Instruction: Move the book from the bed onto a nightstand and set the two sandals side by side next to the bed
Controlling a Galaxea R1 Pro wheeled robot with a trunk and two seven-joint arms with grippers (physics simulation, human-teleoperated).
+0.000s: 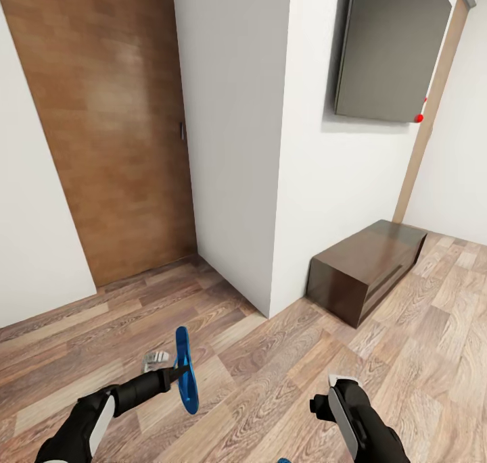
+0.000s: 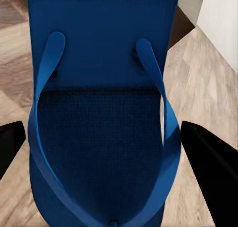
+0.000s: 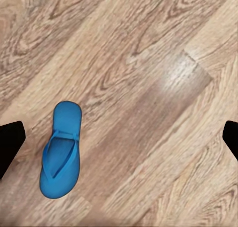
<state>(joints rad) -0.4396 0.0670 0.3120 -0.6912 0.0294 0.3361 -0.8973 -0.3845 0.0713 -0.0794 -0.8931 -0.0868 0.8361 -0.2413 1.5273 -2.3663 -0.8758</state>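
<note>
Two sandals [image 1: 185,368] [image 3: 60,150], one cabinet [image 1: 365,267]

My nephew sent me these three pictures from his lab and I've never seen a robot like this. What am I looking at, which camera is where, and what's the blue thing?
These are simulator renders from a wheeled two-armed robot. The big picture comes from a camera on its head, looking down over both black arms at a wood-plank floor, a wooden door, white walls and a low dark brown cabinet.

The other two pictures come from cameras near each gripper, looking along its fingers.

The left gripper holds a blue sandal by its strap, clear of the floor; the left wrist camera sees it close up.

The right gripper is open, its fingertips dark at the picture's edges. Below it the second sandal lies flat on the floor.
</note>
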